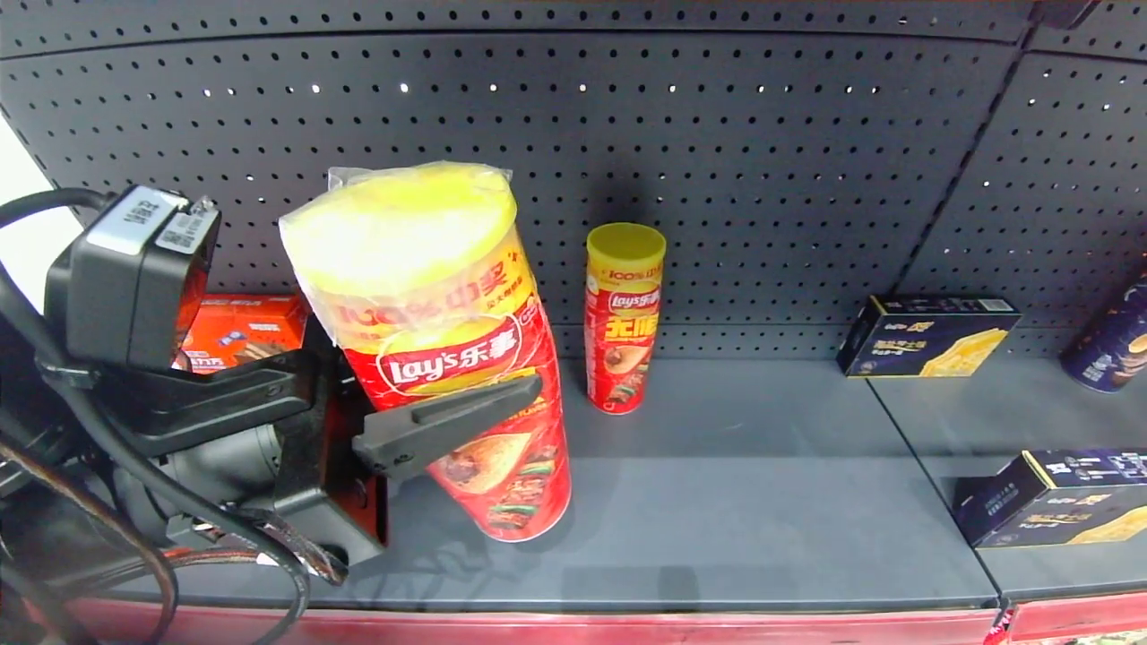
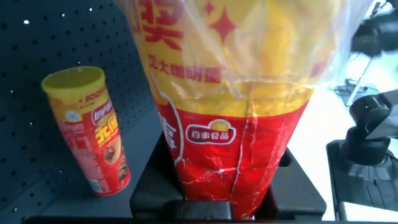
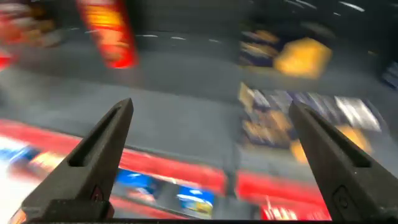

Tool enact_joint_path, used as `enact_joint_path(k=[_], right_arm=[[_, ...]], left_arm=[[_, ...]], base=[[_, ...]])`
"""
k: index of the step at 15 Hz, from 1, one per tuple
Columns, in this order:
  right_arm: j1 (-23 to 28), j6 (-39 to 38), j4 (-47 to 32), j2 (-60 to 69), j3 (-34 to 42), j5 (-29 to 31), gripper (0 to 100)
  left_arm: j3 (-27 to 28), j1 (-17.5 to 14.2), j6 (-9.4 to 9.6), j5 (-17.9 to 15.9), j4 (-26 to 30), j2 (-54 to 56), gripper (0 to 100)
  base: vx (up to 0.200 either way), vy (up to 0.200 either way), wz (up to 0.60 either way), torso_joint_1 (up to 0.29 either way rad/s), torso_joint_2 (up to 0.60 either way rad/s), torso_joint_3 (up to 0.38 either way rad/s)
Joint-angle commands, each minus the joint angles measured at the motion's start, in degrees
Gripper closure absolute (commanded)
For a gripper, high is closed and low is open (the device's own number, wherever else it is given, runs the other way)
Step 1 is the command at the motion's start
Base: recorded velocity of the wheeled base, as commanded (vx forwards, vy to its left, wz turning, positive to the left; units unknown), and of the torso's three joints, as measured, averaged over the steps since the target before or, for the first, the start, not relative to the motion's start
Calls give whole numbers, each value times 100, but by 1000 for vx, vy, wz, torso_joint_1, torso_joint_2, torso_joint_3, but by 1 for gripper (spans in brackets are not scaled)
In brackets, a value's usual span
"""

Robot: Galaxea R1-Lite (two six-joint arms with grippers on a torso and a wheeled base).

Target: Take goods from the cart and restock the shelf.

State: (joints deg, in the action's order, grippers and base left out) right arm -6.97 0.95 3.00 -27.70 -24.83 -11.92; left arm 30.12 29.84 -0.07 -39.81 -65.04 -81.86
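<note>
Left of centre in the head view, the left gripper's (image 1: 502, 403) jaws clamp the middle of a tall red cardboard crisp tube with yellow lid (image 1: 421, 269). The tube is film-wrapped and tilted over the dark grey metal shelf (image 1: 762, 502). It is probably light and stiff but easily dented, and the film looks slippery, so mid-body seems the soundest hold. Its label carries an oval logo and Chinese characters. The right gripper's (image 3: 211, 124) jaws gape wide, empty.

left gripper (image 1: 479, 394) closed on chip can (image 1: 430, 296), right gripper (image 3: 211, 106) fingers (image 3: 93, 155) apart

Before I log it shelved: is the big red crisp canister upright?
Tilted: gripped by the left hand, the big red crisp canister leans left.
</note>
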Motion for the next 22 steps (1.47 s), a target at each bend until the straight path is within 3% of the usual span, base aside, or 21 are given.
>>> enact_joint_path(k=[1,5,8,11,12,14,16,18,20,22], right_arm=[[-902,353,790,-2249,-611,-504,0],[-1676,362,904,-3049,-874,-311,0],[-1201,336,1089,-3673,-1217,-276,0],[-902,388,2275,-4982,-1674,-425,0],[-850,397,2662,-5343,-1771,-706,0],[-709,503,3392,-6098,-2228,-1893,0],[-718,599,3400,-6512,-2808,-2710,0],[-770,626,3532,-7162,-3458,-3985,0],[-814,766,3805,-7733,-3942,-4609,0],[-946,766,3813,-7971,-4170,-4609,0]], left_arm=[[20,-40,-1,9,0,21,100],[-15,-93,7,-26,-9,21,100],[29,-93,-1,-53,0,3,100],[20,-84,-1,-44,0,-49,100],[20,-75,-1,-44,0,-41,100],[2,-93,-1,-26,9,-32,100],[-6,-93,-10,-9,9,-14,100],[-33,-93,-1,-9,0,-41,100],[2,-93,-10,-18,0,-49,100],[29,-93,-10,-35,-9,-93,100]], base=[[0,0,0,0,0,0],[0,0,0,0,0,0],[0,0,0,0,0,0],[0,0,0,0,0,0],[0,0,0,0,0,0],[0,0,0,0,0,0],[0,0,0,0,0,0],[0,0,0,0,0,0],[0,0,0,0,0,0],[0,0,0,0,0,0]])
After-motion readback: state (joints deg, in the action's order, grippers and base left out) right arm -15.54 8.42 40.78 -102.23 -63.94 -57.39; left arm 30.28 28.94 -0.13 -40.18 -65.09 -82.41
